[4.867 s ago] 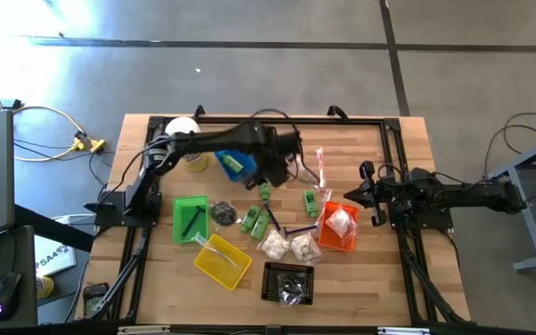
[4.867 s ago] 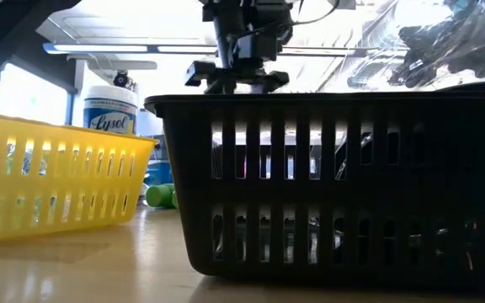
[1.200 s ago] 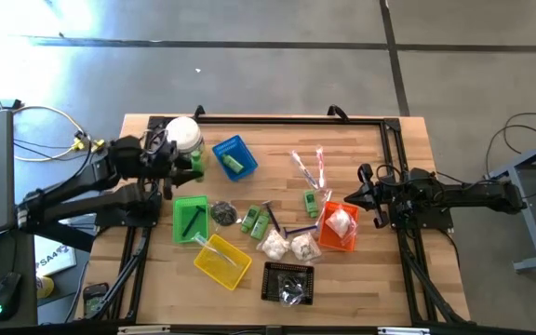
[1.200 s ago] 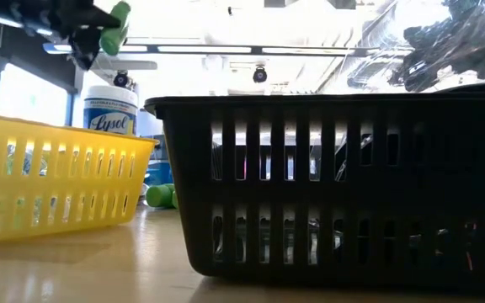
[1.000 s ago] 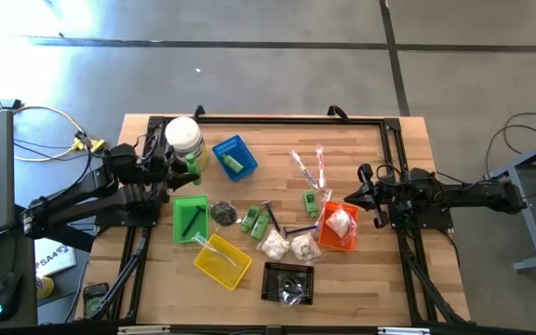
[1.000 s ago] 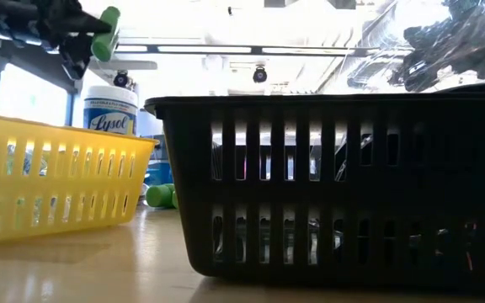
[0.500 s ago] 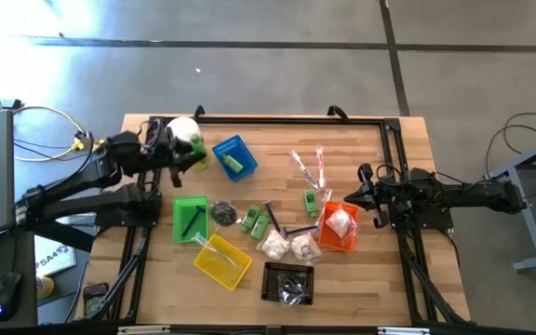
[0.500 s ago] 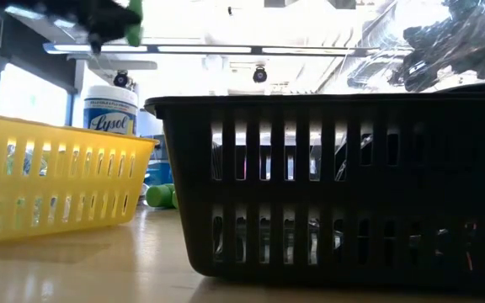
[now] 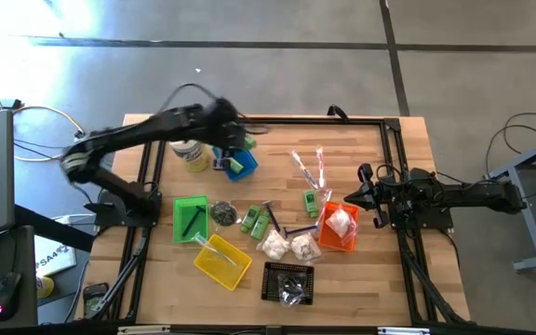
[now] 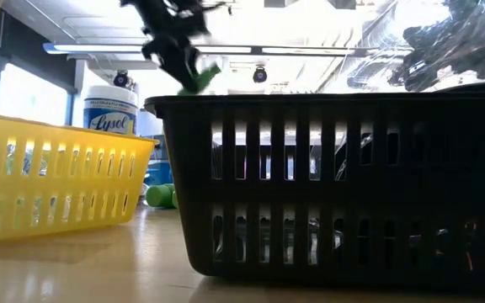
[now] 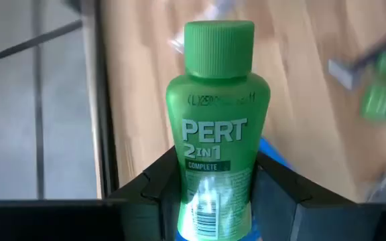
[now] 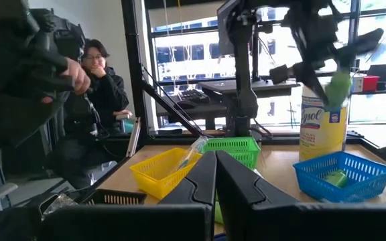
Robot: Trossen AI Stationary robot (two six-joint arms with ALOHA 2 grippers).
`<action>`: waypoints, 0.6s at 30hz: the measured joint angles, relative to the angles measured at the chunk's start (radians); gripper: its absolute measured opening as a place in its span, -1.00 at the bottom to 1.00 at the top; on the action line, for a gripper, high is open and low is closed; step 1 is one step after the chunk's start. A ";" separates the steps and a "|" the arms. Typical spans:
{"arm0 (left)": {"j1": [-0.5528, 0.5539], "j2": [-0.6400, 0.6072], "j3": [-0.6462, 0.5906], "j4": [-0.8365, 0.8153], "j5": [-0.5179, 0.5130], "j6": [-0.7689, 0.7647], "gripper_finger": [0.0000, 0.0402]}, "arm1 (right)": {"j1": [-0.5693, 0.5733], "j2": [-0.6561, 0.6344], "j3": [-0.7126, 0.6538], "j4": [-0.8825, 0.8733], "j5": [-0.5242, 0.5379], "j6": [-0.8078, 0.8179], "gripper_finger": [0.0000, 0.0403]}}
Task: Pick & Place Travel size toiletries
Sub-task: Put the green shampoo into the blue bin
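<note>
Left wrist view: my left gripper (image 11: 213, 194) clamps the small green plastic shampoo bottle (image 11: 217, 127), apparently bound for the blue slotted basket (image 9: 238, 160); right gripper (image 9: 368, 197) closed, parked.

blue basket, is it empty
No, the blue basket already has a green bottle lying inside it, plain in the right wrist view.

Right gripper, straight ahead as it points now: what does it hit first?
Likely the orange basket, just ahead of the shut right gripper in the high view. Height is unclear, so it might pass over the rim.
</note>
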 joint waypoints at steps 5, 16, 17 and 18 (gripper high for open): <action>0.000 0.153 0.083 -0.079 -0.062 0.211 -0.33 | 0.000 0.000 0.000 -0.005 -0.003 0.007 -0.99; 0.021 0.299 0.084 -0.151 -0.180 0.318 -0.33 | 0.000 0.000 0.000 -0.017 -0.010 0.037 -0.99; 0.020 0.303 0.084 -0.150 -0.180 0.332 -0.33 | 0.000 0.000 0.000 -0.017 -0.010 0.037 -0.99; 0.019 0.309 0.084 -0.148 -0.181 0.343 -0.33 | 0.000 0.000 0.000 -0.017 -0.010 0.037 -0.99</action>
